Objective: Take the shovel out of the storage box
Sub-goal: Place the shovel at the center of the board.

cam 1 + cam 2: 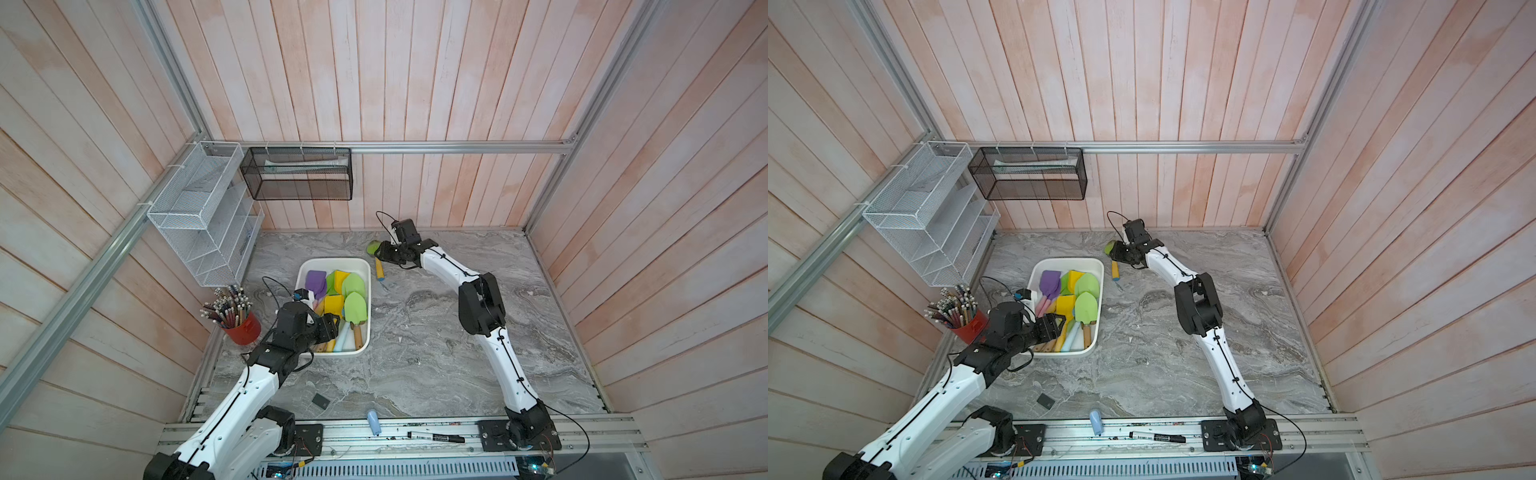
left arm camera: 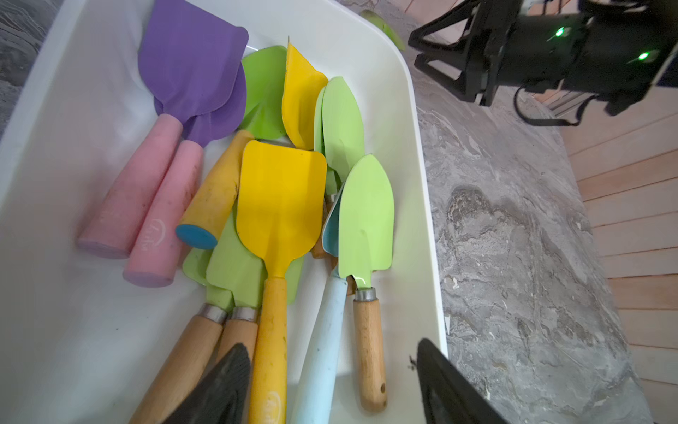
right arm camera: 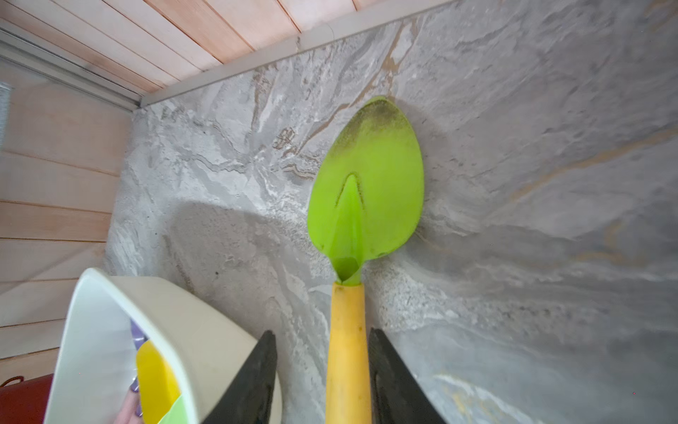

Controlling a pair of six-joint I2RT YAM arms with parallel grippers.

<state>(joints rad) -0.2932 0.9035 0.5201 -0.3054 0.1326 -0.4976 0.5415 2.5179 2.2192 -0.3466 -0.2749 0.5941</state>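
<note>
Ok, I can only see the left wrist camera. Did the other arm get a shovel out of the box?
Observer: Yes. A green shovel with a yellow handle lies on the table, outside the storage box.
Operator: Is the gripper squeezing it?
Observer: No. The right gripper straddles the handle with its jaws apart.
Operator: What's next to my arm?
Observer: A red cup of pencils, beside the left arm.

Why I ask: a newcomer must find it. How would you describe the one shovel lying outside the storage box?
Start at the white storage box on the grey marble table. Past its far right corner, near the back wall, one shovel lies on the marble between the open jaws of the right gripper. It alone is outside the box, with a lime-green oval blade and yellow handle.
</note>
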